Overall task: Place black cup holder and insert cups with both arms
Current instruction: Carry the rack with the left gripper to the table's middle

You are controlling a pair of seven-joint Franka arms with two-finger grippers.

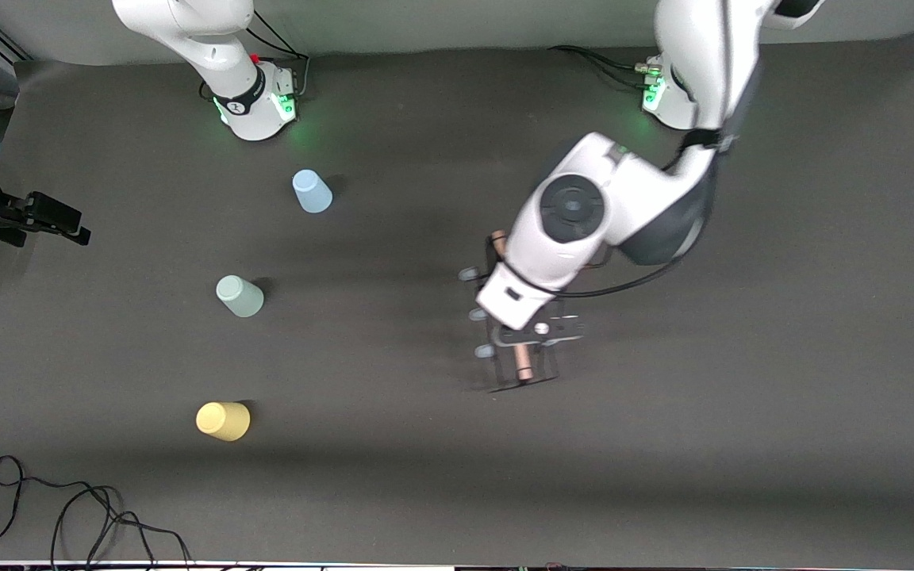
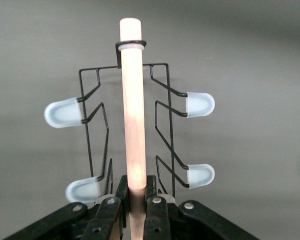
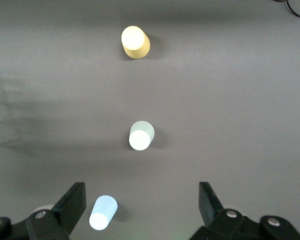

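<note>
Three cups stand upside down on the surface toward the right arm's end, in a loose line: a light blue cup (image 1: pixel 312 191) farthest from the front camera, a pale green cup (image 1: pixel 240 296) in the middle, and a yellow cup (image 1: pixel 223 420) nearest to it. They are small, smooth plastic tumblers, tapered and well apart from one another.

One rack (image 1: pixel 516 333) is held in the air nearer the left arm's end, well apart from the cups. It is thin black wire with a round, light wooden rod (image 2: pixel 133 115) through its middle and rounded, pale translucent tips on its pegs (image 2: pixel 200 104); four tips show in the left wrist view.

Two white arms with dark bands rise from round, green-lit bases near the surface's farthest edge. The left claw (image 1: pixel 526 331) is clamped tight on the rod, the black fingers (image 2: pixel 154 212) pressing it from both sides. The rack's base is off the surface. The right claw (image 3: pixel 142 205) hangs spread wide and empty over the cups' end, its fingers (image 3: pixel 75 200) on either side of the blue cup as its wrist view sees it.

The surface is a matte dark grey sheet. A black cable (image 1: pixel 68 507) loops at its nearest corner at the right arm's end.
</note>
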